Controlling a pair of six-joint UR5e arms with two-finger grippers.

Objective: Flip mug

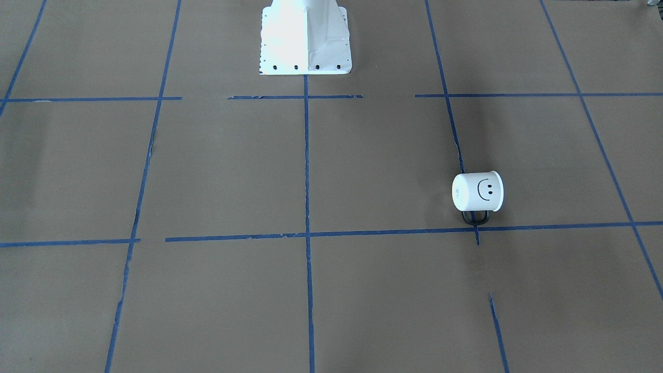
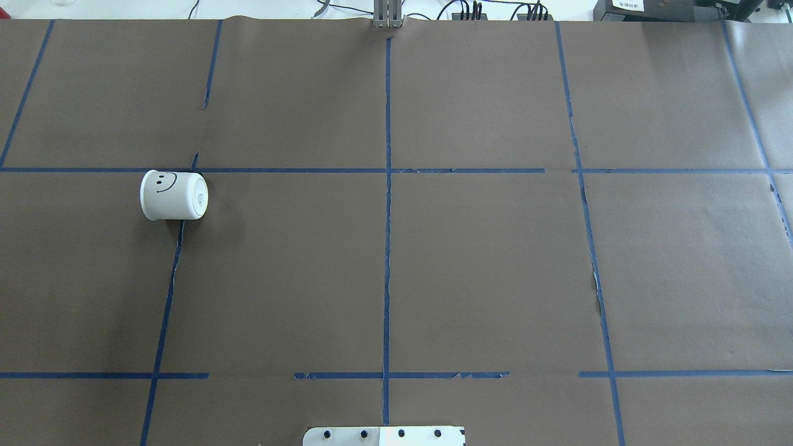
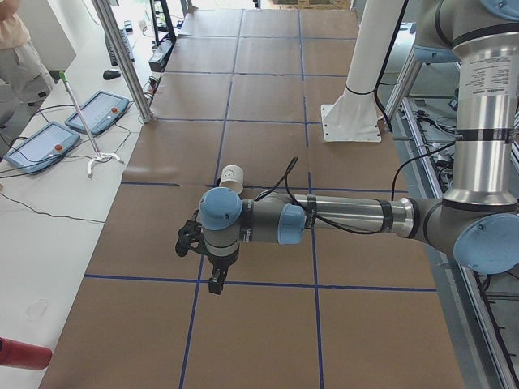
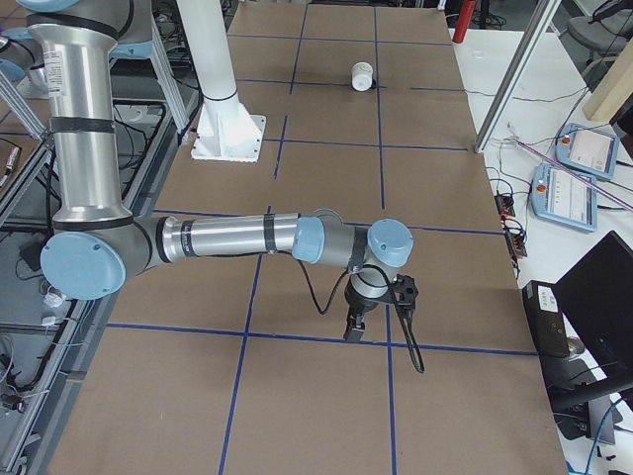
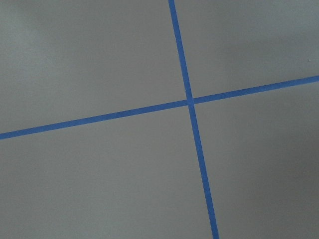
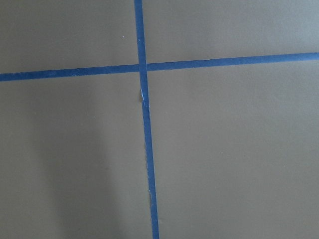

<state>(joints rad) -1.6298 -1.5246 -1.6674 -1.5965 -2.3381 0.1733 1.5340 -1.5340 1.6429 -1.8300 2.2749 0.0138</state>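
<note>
Overhead exterior: mug (image 2: 173, 196) lies sideways, away from table (image 2: 495, 260) edges; left pincer (image 3: 216, 283), right pincer (image 4: 352, 331) unreadable.

The mug (image 2: 173, 196) lies on its side on the surface (image 2: 483, 272), with bare brown paper on all 4 sides of it. Its mouth faces the robot's left, and mouth and base both open onto bare paper. Its handle (image 1: 475, 217) sticks out low on the operators' side (hidden in the overhead view). The white pedestal (image 1: 305, 39) stands well apart at the robot's edge. The left arm (image 3: 349, 217) hovers high above the surface, its fingers (image 3: 216, 284) pointing down, nearer the left end than the mug. The right arm (image 4: 227, 237) is well apart at the other end.
</note>
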